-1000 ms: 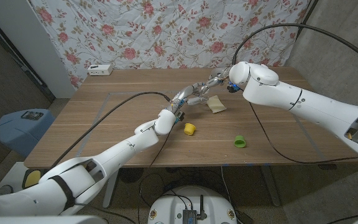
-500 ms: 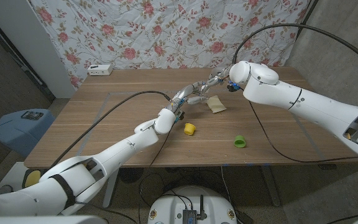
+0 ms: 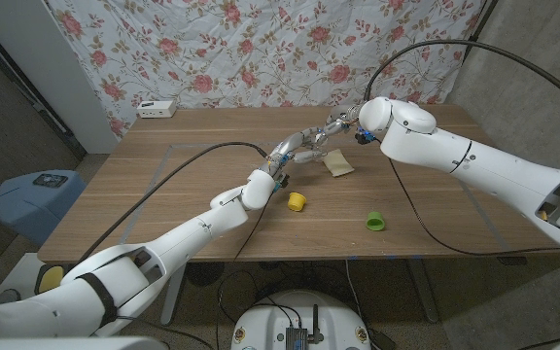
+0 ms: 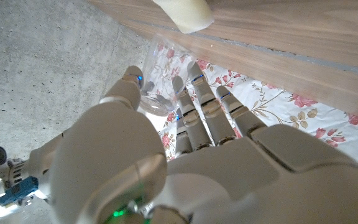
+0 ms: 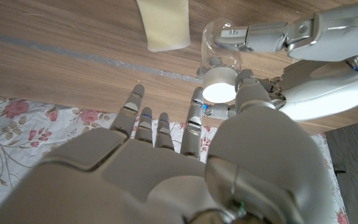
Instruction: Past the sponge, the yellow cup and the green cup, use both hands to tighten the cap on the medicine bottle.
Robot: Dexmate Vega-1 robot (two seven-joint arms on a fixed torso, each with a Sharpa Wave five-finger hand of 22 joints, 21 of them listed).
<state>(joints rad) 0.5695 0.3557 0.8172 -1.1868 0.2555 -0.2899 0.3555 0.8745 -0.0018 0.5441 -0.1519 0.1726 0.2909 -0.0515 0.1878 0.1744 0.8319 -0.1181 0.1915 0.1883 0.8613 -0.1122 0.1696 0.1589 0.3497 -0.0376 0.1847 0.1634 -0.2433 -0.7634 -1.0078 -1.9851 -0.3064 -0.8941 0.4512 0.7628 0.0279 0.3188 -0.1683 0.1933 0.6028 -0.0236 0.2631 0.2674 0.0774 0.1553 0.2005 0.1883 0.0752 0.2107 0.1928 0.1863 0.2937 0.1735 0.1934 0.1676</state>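
Both hands meet on the clear plastic medicine bottle beyond the cups, near the middle of the wooden table.

The left hand wraps its fingers around the bottle's clear body, while the right hand pinches the round white cap between thumb and finger. The pale beige rectangular sponge lies just beside the bottle. The small yellow cup and the small green cup sit nearer the front edge, well apart.
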